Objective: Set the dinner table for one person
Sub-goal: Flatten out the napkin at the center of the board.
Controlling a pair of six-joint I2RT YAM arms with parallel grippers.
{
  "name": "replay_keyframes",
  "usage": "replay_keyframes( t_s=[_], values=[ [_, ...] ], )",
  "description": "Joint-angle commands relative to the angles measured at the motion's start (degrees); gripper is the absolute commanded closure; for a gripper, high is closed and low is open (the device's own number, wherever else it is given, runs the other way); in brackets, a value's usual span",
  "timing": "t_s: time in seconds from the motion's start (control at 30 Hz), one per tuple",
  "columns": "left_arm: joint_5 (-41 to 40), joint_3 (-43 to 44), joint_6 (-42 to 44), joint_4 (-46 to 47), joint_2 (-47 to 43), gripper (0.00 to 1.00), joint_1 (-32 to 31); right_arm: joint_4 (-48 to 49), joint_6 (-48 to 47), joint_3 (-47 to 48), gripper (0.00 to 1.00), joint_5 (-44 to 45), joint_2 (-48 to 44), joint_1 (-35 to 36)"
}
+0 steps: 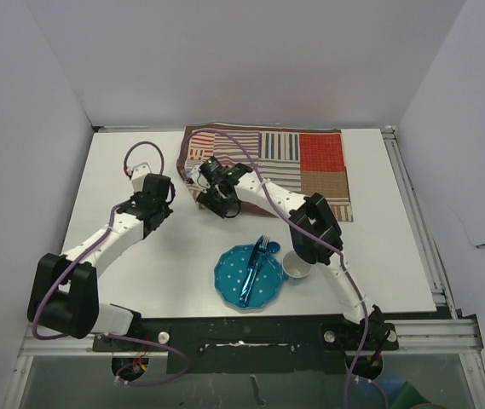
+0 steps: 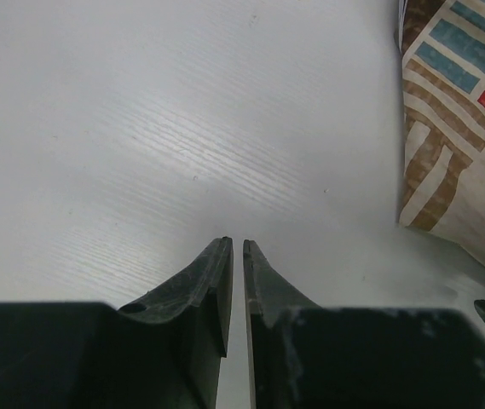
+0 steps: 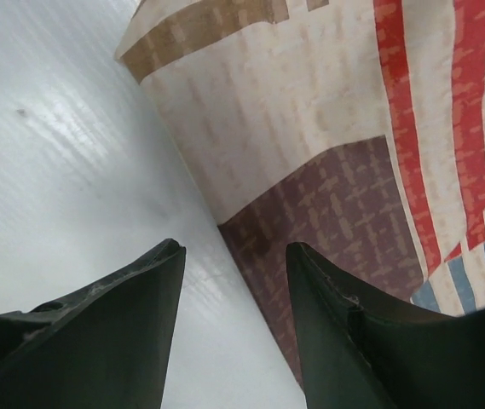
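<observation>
The dinner table (image 1: 131, 153) is a white top with a striped patchwork mat (image 1: 285, 166) lying at its back. My right gripper (image 1: 216, 206) hangs open over the mat's near left corner. In the right wrist view its jaws (image 3: 235, 249) straddle the mat's edge (image 3: 310, 128), with bare table (image 3: 54, 170) on the left and nothing between the fingers. My left gripper (image 1: 161, 181) is left of the mat over bare table (image 2: 182, 128). Its jaws (image 2: 237, 243) stand a narrow slit apart and hold nothing. The mat (image 2: 455, 128) shows at its right.
A blue dotted plate (image 1: 229, 285) sits near the front centre with blue cutlery (image 1: 257, 258) lying across it. A small white cup (image 1: 297, 267) stands just right of the plate. Aluminium rails (image 1: 417, 213) run along the right edge, and white walls enclose the table.
</observation>
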Motion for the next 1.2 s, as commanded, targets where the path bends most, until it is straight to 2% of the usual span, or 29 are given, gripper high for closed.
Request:
replay_keyframes(
  t_s=[0.0,0.1,0.17,0.23,0.3,0.33,0.9,1.17],
  values=[
    [1.52,-1.06,-1.13,1.53,-3.22,0.88,0.24,2.79,-2.77,4.55,0.48,1.07,3.05,-0.49],
    [1.01,-1.45,-0.83,1.56,-4.27,0.88,0.32,3.38,-2.99,6.70,0.48,0.37,4.81,-0.58],
    [1.09,-1.38,-0.71,1.56,-4.38,0.88,0.32,4.42,-2.72,7.08,0.54,-0.08,5.40,-0.56],
    [1.31,-1.38,-0.64,1.50,-4.07,0.88,0.35,5.01,-2.41,7.25,0.68,0.16,5.82,-0.55],
    [1.55,-1.44,-0.69,1.59,-3.59,0.88,0.37,5.59,-2.14,7.06,0.92,0.87,5.81,-0.56],
    [1.67,-1.55,-0.71,1.80,-3.30,0.88,0.41,5.79,-1.99,6.89,0.99,1.03,5.55,-0.57],
    [4.07,-2.28,-0.79,5.35,3.84,0.88,-0.06,5.96,3.18,10.20,1.00,3.29,-7.06,-2.68],
    [10.78,-4.88,-1.31,12.85,4.10,0.89,-0.34,7.71,6.21,6.92,1.00,0.20,-15.04,-2.88]
  ],
)
